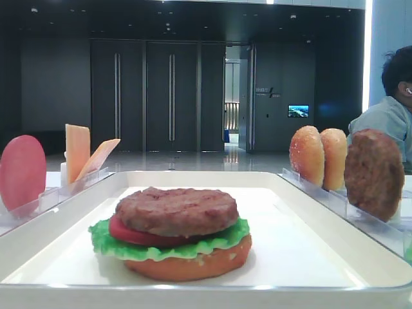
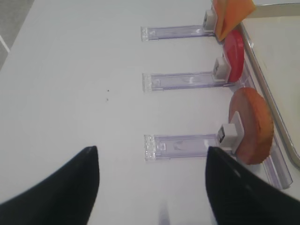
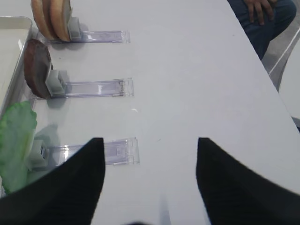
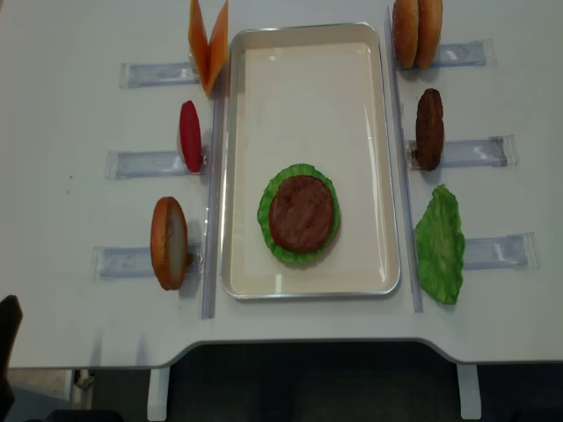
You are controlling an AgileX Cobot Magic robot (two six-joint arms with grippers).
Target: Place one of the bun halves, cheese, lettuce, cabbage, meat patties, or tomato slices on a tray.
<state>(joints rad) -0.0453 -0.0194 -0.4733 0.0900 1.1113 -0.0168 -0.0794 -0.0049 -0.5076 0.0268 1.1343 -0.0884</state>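
White desk (image 4: 79, 325) bearing tray (image 4: 308, 40) (stacked bun half, lettuce, tomato slice, meat patty (image 4: 302, 213)); left gripper (image 2: 152, 187) and right gripper (image 3: 150, 180) spread wide, holding nothing.

We find no writing that we can read. On the dark back wall (image 1: 283, 77) we see a small pale sign (image 1: 266, 92), but its characters are too small and blurred for us to make out.
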